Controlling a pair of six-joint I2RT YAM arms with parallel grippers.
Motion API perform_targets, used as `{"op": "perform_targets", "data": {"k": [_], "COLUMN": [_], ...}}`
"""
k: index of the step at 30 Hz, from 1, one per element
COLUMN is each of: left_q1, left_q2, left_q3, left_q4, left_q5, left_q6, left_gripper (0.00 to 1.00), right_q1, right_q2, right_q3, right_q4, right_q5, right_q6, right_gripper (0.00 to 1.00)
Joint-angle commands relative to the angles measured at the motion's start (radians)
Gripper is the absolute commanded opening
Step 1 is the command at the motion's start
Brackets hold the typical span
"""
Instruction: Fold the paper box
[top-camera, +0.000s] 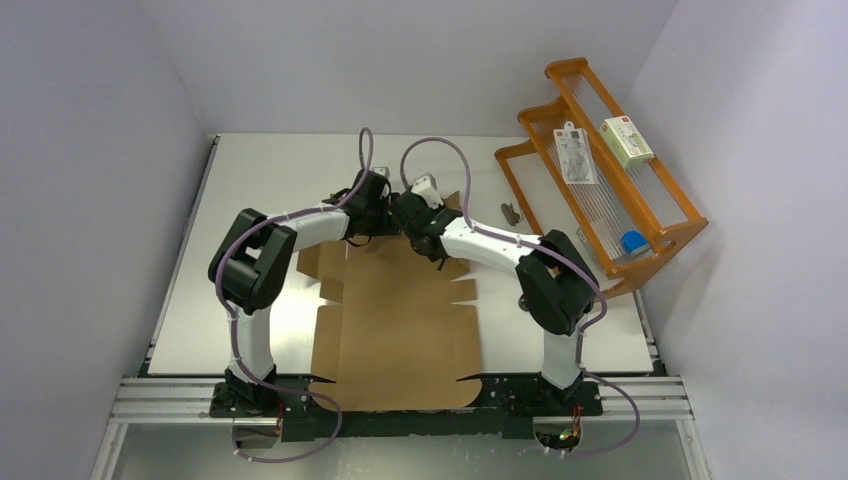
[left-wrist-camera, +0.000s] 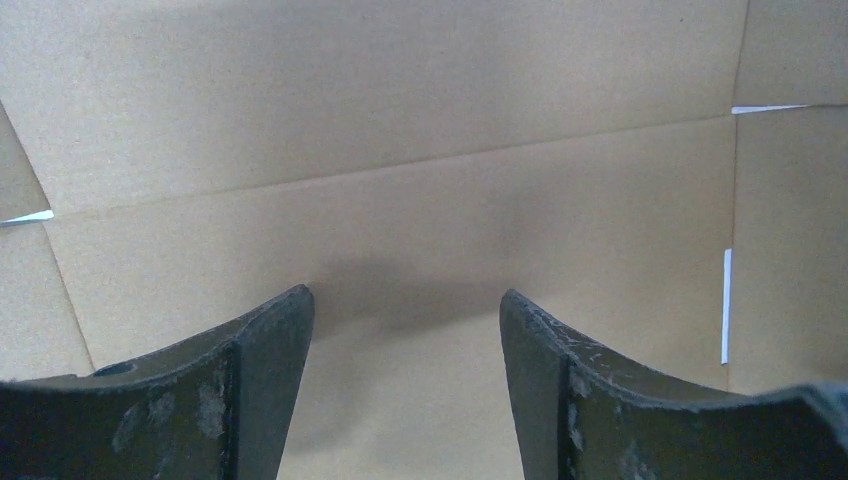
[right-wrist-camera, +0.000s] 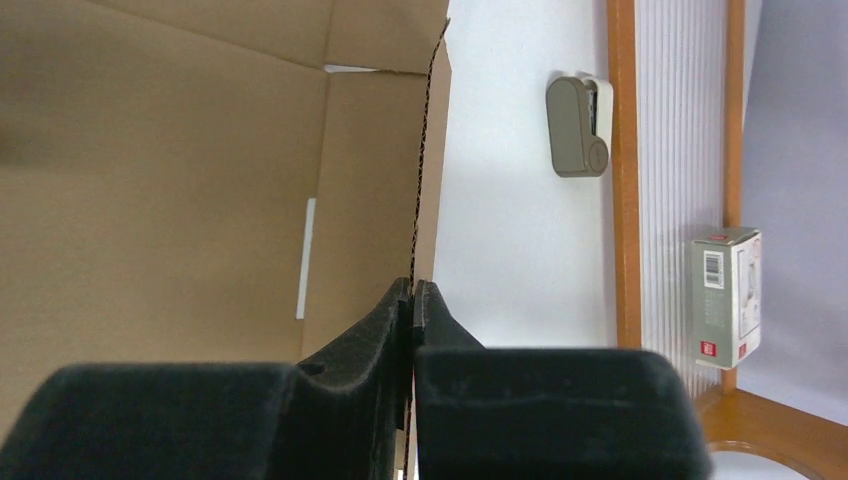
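Right claw (right-wrist-camera: 413, 290) pinched tight on flap edge of paper box (top-camera: 395, 320), up at far end. Left claw (left-wrist-camera: 405, 300) spread wide, nothing in it, hanging just over cardboard panel. White table (top-camera: 260, 170), box sheet mostly flat in middle, near end by arm bases. Orange rack (top-camera: 600, 190) off right, small white-green carton (top-camera: 627, 140) on it. Little grey thing (top-camera: 510, 212) on table between rack and box.

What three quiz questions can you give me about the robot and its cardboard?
1. True or false: the right tool is pinching an edge of the paper box.
2. Which tool is open? A: the left tool. B: the right tool.
3. What colour is the rack holding the small carton?
Key: 1 true; 2 A; 3 orange.
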Motion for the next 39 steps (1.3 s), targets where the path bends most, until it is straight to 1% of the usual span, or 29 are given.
{"op": "perform_targets", "data": {"k": [1,5,10,16,18,23,27,30,34,39], "left_q1": [0.001,0.001,0.008,0.012,0.012,0.018,0.030,0.030,0.030,0.015], "left_q2": [0.041,0.038,0.031,0.031,0.028,0.020,0.006,-0.023,-0.091,-0.184], "left_q3": [-0.023,-0.033,-0.062,-0.077,-0.082,-0.077,-0.073,-0.058,-0.050,-0.071], "left_q4": [-0.010,-0.002,0.027,0.044,0.048,0.031,0.024,0.004,-0.018,-0.050], "left_q5": [0.067,0.061,0.061,0.083,0.083,0.063,0.063,0.055,0.054,0.055], "left_q6": [-0.034,-0.043,-0.068,-0.084,-0.088,-0.086,-0.085,-0.073,-0.060,-0.047], "left_gripper": [0.73,0.73,0.74,0.73,0.73,0.74,0.74,0.74,0.75,0.76], "right_q1": [0.051,0.068,0.069,0.069,0.070,0.067,0.038,0.007,-0.059,-0.159], "right_q2": [0.030,0.031,0.010,0.032,0.022,-0.067,-0.169,-0.270,-0.397,-0.534], "right_q3": [0.068,0.095,0.090,0.105,0.105,0.072,0.011,-0.067,-0.199,-0.380], "right_q4": [-0.058,-0.066,-0.021,-0.026,-0.027,-0.019,-0.003,0.020,0.058,0.123], "right_q5": [0.018,0.001,-0.063,-0.071,-0.079,-0.120,-0.205,-0.288,-0.424,-0.592], "right_q6": [0.036,0.045,0.047,0.060,0.059,0.052,0.073,0.095,0.149,0.216], "right_gripper": [0.06,0.09,0.13,0.14,0.19,0.41,0.53,0.60,0.67,0.68]}}
